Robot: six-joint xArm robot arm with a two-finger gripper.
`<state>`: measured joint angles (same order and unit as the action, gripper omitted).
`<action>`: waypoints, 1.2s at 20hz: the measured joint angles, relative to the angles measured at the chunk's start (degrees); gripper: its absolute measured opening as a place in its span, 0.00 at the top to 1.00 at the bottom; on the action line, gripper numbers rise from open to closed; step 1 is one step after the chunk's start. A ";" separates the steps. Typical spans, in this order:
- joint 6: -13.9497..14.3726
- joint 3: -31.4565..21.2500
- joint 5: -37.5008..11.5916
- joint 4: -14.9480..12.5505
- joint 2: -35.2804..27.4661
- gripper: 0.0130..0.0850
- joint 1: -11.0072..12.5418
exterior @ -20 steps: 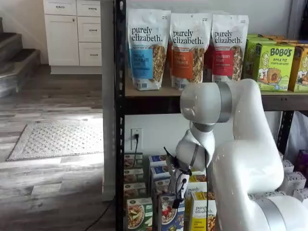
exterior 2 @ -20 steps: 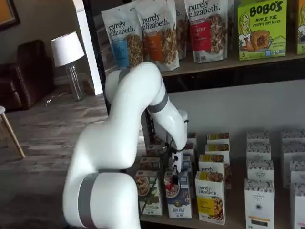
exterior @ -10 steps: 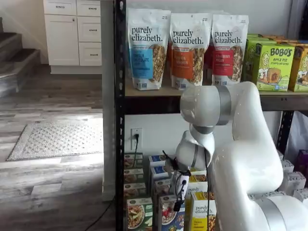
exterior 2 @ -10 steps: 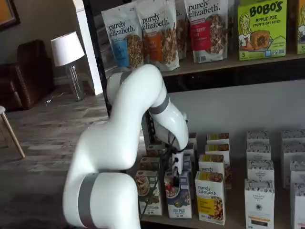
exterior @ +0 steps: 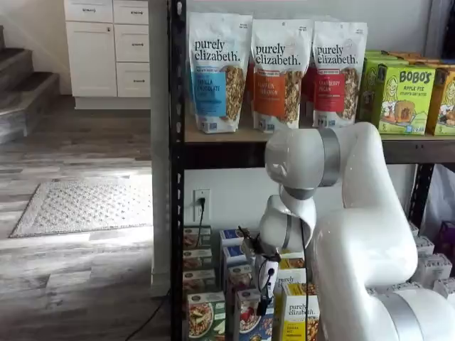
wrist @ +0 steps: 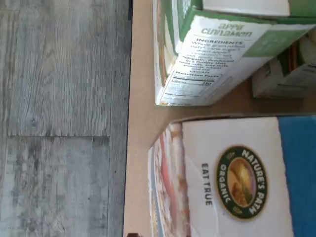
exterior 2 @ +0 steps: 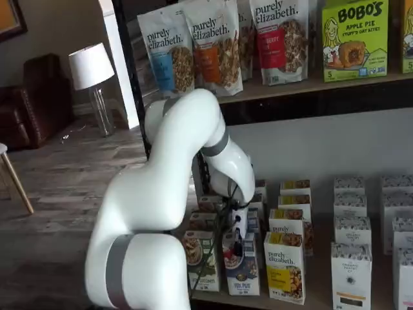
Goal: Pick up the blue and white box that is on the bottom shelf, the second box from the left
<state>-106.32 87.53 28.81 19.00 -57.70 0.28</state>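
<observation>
One move left: gripper (exterior 2: 237,240) sits right above the blue and white box (exterior 2: 242,271), box at 6 o'clock, upright; fingers spread, holding nothing.

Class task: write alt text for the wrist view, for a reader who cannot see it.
Seen close from above, the blue and white box shows its white top with a Nature's Path logo. A green-and-white apple cinnamon carton stands beside it on the tan bottom shelf, with grey wood floor beyond the edge.

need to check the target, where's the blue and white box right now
In both shelf views the blue and white box stands in the bottom shelf's front row, between the green-and-white carton and the yellow purely elizabeth carton.
</observation>
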 joint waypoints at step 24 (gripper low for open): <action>0.47 -1.68 -1.48 -0.42 0.29 0.39 -0.34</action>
<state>-105.86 85.84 27.32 18.58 -57.41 -0.06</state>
